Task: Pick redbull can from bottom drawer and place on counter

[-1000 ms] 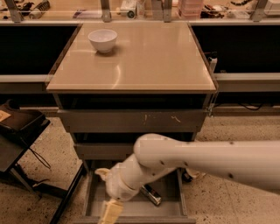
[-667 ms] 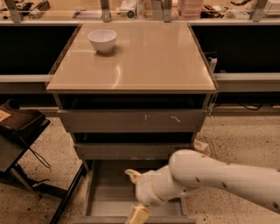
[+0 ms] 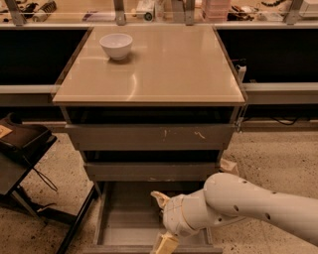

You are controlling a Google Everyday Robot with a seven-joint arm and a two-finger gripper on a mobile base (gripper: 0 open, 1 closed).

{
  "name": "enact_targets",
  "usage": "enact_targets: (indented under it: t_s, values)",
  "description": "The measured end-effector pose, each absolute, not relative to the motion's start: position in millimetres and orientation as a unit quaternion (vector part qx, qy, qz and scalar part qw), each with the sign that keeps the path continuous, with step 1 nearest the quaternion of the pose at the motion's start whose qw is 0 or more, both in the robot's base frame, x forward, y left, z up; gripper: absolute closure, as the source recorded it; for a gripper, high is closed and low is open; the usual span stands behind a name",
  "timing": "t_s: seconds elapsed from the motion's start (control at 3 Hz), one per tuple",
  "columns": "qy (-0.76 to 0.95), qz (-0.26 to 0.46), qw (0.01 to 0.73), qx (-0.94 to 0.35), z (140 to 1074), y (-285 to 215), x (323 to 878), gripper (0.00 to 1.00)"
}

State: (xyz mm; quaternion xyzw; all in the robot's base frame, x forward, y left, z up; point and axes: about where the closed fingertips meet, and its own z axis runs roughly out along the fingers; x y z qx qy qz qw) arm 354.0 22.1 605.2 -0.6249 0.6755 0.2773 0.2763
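No redbull can on the table yet, only a white bowl; the hand hangs over the open bottom drawer, grip open, can hidden. Lifting and placing remain.

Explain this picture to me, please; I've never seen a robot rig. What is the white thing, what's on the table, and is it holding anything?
There is one view, looking down at a grey drawer cabinet from the front. The thick white tube coming in from the right is the robot's arm. Its gripper, the hand part, is low over the pulled-out bottom drawer, whose bare grey floor shows to the left. The beige top is the counter; a white bowl stands on it near the back left corner. Behind it runs a cluttered shelf. I cannot see a drink can or anything held; the arm hides part of the drawer.
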Motion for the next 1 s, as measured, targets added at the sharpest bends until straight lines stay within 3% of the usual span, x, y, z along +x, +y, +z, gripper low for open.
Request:
enact_targets:
  t_s: [0.33,0.67,1.0]
  values:
    - [0.702,0.261,0.273,-0.604,606,-12,373,0.0]
    - [0.752,0.217,0.29,-0.551,610,-94,418,0.0]
    - [0.761,0.206,0.295,-0.541,612,-111,427,0.0]
